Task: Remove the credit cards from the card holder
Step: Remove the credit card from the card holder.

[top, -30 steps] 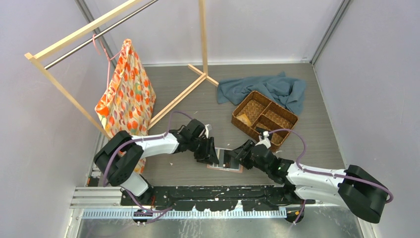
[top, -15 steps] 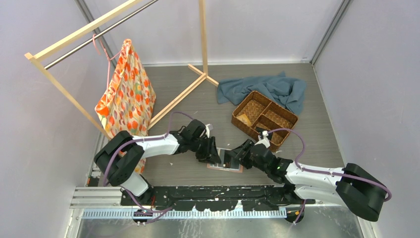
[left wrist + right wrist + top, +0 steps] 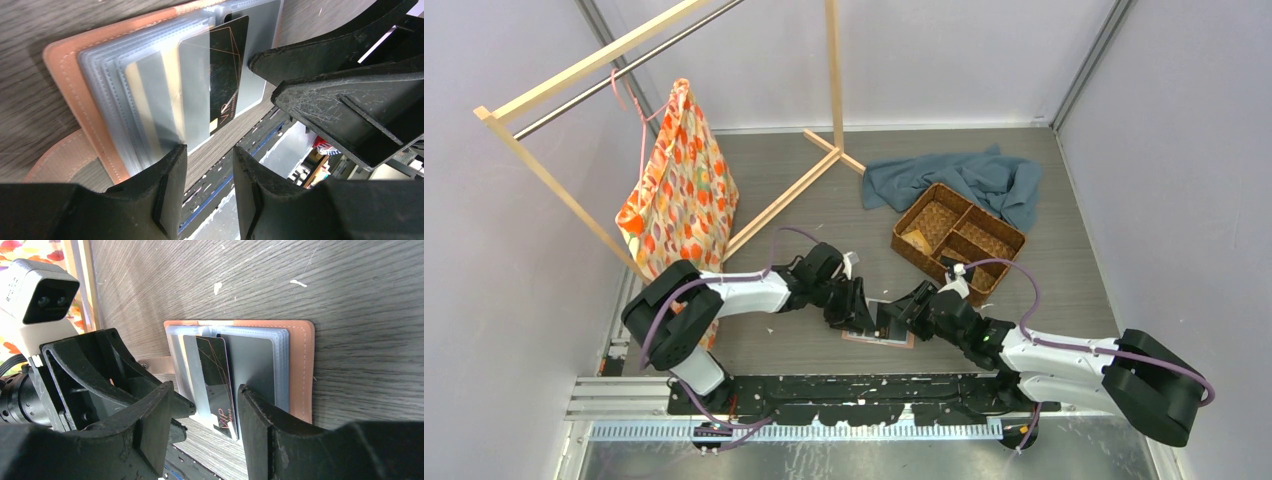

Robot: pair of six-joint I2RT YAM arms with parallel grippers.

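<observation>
Black card (image 3: 216,371) just beyond right gripper (image 3: 205,388)

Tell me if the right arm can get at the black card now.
Probably yes. The right claw is open and aimed at the black card, which juts uncovered from the card holder; the left claw sits beside it, not across.

Salmon-pink card holder (image 3: 300,370), black gold-lined card (image 3: 215,375), brown woven basket (image 3: 924,262)
</observation>
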